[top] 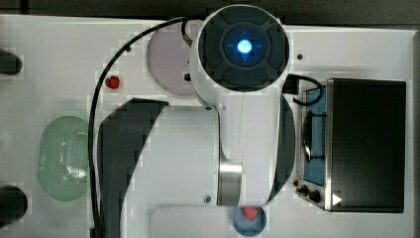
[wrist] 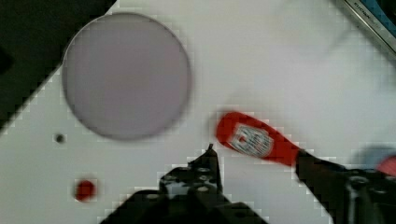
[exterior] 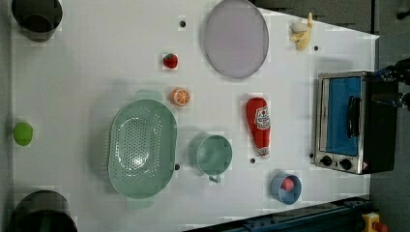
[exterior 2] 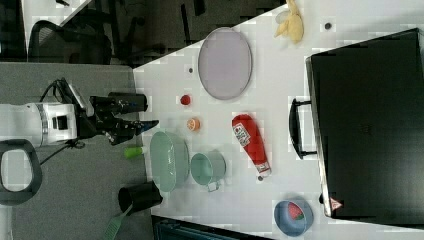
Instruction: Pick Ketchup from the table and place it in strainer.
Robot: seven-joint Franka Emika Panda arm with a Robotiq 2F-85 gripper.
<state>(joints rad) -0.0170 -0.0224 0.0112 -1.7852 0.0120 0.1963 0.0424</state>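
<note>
Red plastic Ketchup [exterior: 258, 126]: lying flat on table [exterior: 96, 58], between cup [exterior: 214, 154] and oven [exterior: 345, 121], apart from strainer [exterior: 141, 147]. We judge it light, squeezable, slippery; grip mid-body. Claw [wrist: 254, 156] spread wide, empty.

White table [exterior: 96, 58] carries Ketchup [exterior: 258, 124], strainer [exterior: 141, 147], plate [exterior: 236, 37], toaster oven [exterior: 350, 122].

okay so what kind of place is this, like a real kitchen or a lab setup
Most likely a lab tabletop staged as a toy kitchen: a white table carries a small silver toaster oven, a pale green perforated oval strainer and a red ketchup squeeze bottle, with office chairs behind.
</note>
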